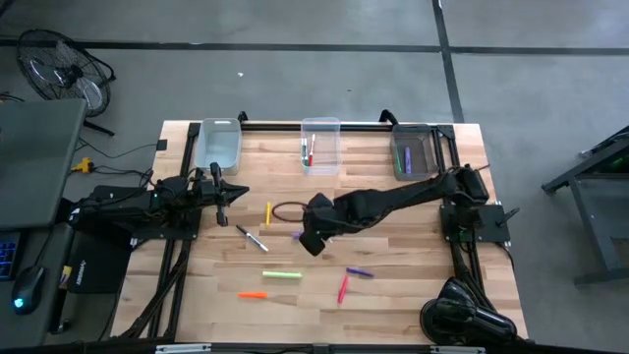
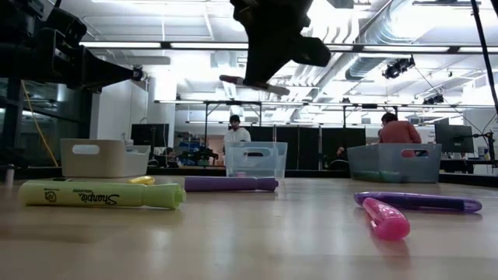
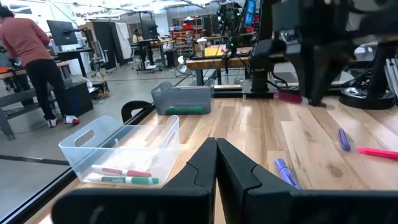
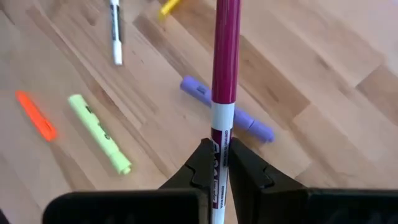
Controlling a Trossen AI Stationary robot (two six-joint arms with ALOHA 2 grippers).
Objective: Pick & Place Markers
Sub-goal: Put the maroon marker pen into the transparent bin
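High view: the right hand (image 1: pixel 312 239) hangs over mid-bench, its arm reaching in from three o'clock. The middle bin (image 1: pixel 320 146) lies at twelve o'clock from it, the right bin (image 1: pixel 417 149) toward two; either looks the likely drop. Loose markers lie on the bench (image 1: pixel 413 295): green (image 1: pixel 281 275), orange (image 1: pixel 252 294), red (image 1: pixel 342 288), purple (image 1: pixel 359 271). The left hand (image 1: pixel 222 200) waits at nine o'clock, nearer the left bin (image 1: pixel 219 144).

Low view: the right hand (image 2: pixel 261 74) is well clear of the bench, the magenta marker (image 2: pixel 253 85) roughly level in it.

Left wrist view: the left hand (image 3: pixel 216 149) is pinched shut, empty.

Right wrist view: the right hand (image 4: pixel 216 155) is narrow, clamped on the magenta marker (image 4: pixel 225 56) near its middle; the long axis runs straight out ahead.
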